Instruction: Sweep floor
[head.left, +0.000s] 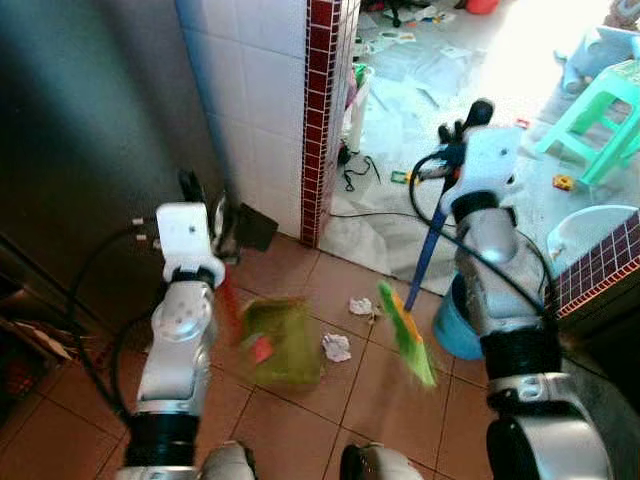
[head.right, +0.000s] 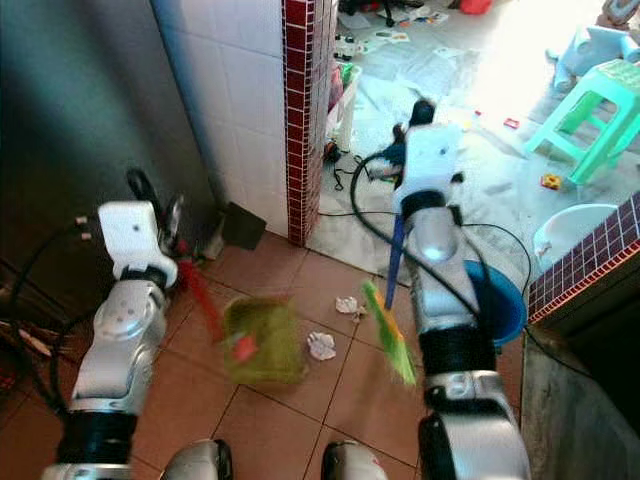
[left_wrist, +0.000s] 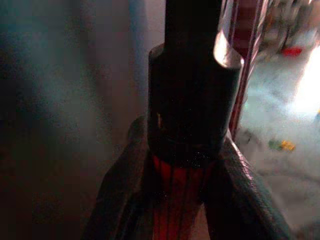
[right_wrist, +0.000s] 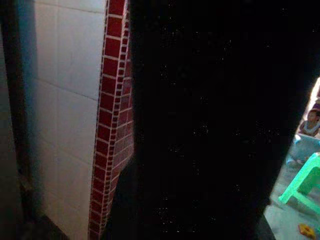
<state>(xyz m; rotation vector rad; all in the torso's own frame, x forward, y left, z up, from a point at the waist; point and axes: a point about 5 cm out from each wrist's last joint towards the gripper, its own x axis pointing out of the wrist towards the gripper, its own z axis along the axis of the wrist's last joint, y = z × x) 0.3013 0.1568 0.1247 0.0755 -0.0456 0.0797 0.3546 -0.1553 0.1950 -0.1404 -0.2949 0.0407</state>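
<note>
green dustpan (head.left: 282, 342) in left claw (head.left: 205, 205), broom (head.left: 412, 300) in right claw (head.left: 462, 125).

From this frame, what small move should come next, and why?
Probably a short stroke of the broom in the right gripper toward the robot's left, pushing the two crumpled paper scraps toward the green dustpan held by the left gripper. The scraps lie on the tiles between the broom's green bristles and the dustpan, not yet in it.
</note>
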